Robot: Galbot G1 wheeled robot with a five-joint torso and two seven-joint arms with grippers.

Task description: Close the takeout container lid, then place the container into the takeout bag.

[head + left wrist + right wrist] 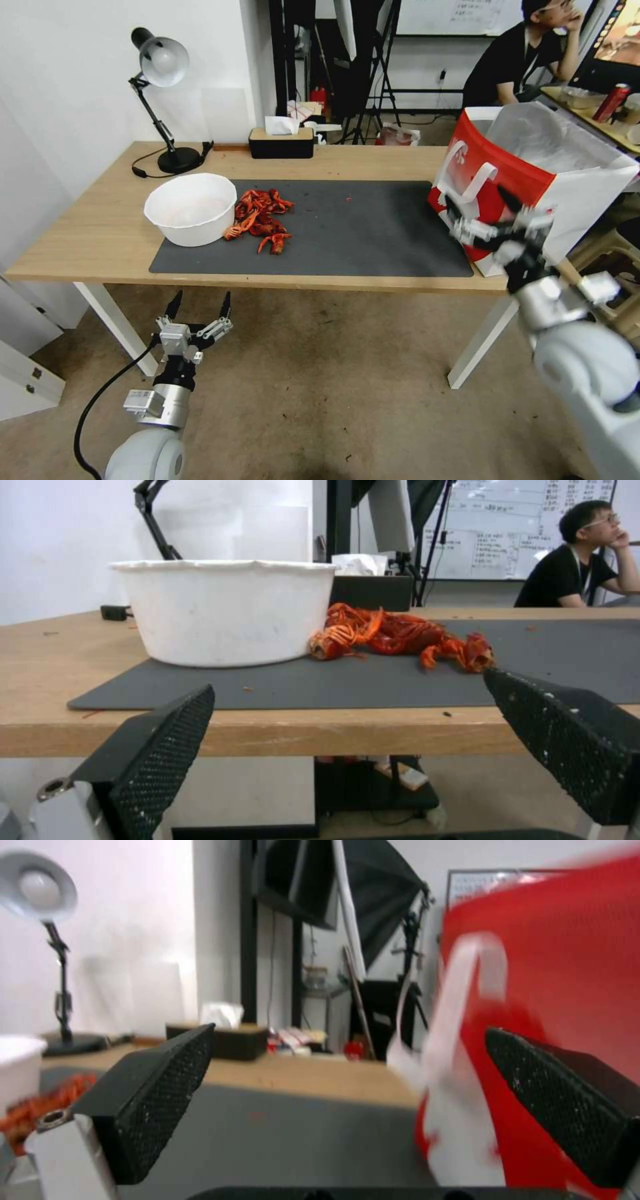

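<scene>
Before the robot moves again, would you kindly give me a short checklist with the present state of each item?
1. Takeout bag upright on the table's right end, mouth open: ok.
2. Right tool open and holding nothing, beside the bag's red face: ok.
3. Left tool open, low in front of the table's near edge: ok.
4. Container inside the bag: cannot tell.
5. White bowl and red crayfish on the mat, apart from both tools: ok.

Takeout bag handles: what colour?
White, against the red side of the takeout bag; the handles show best in the head view.
</scene>
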